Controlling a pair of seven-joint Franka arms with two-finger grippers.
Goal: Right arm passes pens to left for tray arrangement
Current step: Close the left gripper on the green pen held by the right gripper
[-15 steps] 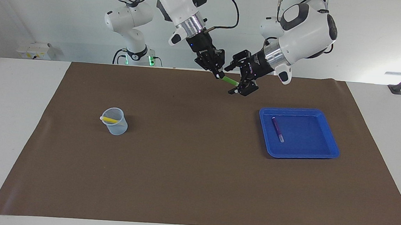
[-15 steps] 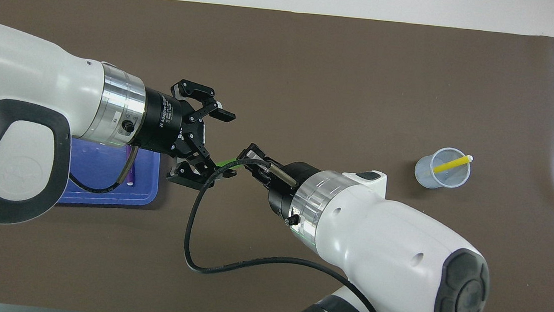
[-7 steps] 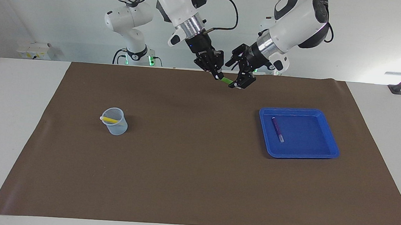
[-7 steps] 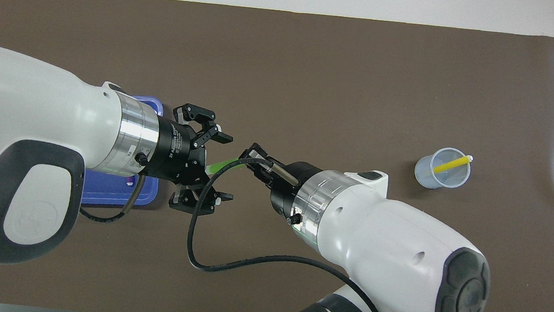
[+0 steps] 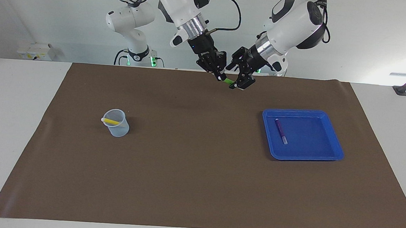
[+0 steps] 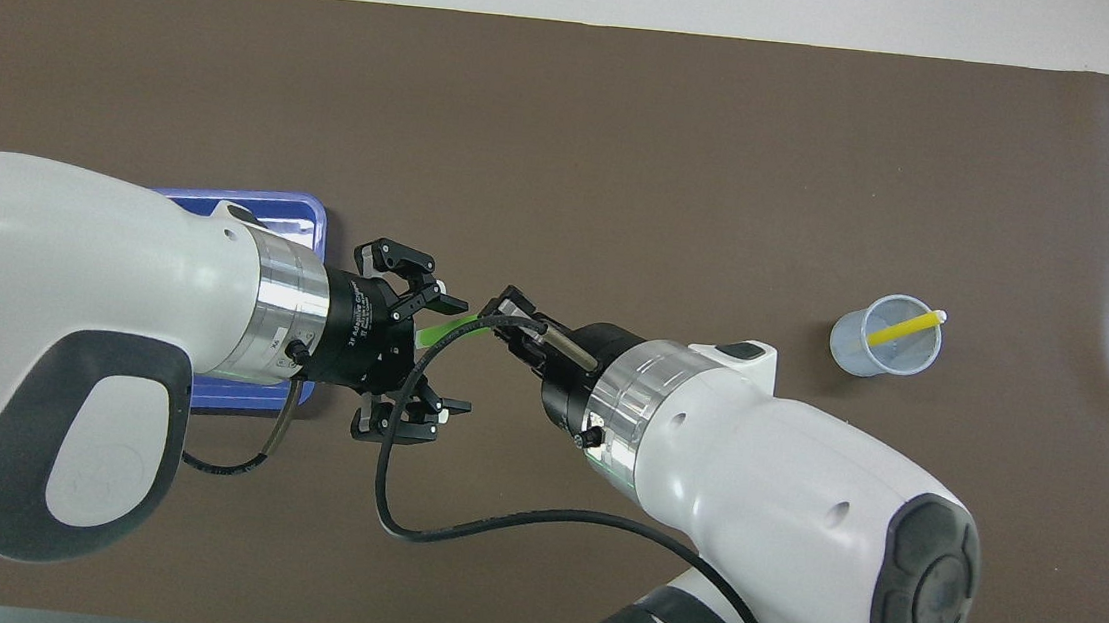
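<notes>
Gripping the green pen (image 5: 229, 81) by one end, the right gripper (image 5: 221, 76) is clenched on it in the air over the middle of the brown mat (image 5: 192, 163). The left gripper (image 5: 240, 83), at the pen's free end, at 3 o'clock of the right gripper in the facing view, has its fingers spread around that end, not closed. The blue tray (image 5: 333, 137), toward the left arm's end of the desk (image 5: 10, 114), holds the purple pen (image 5: 280, 131). The translucent cup (image 5: 118, 127), toward the right arm's end, holds the yellow pen (image 5: 110, 121).
</notes>
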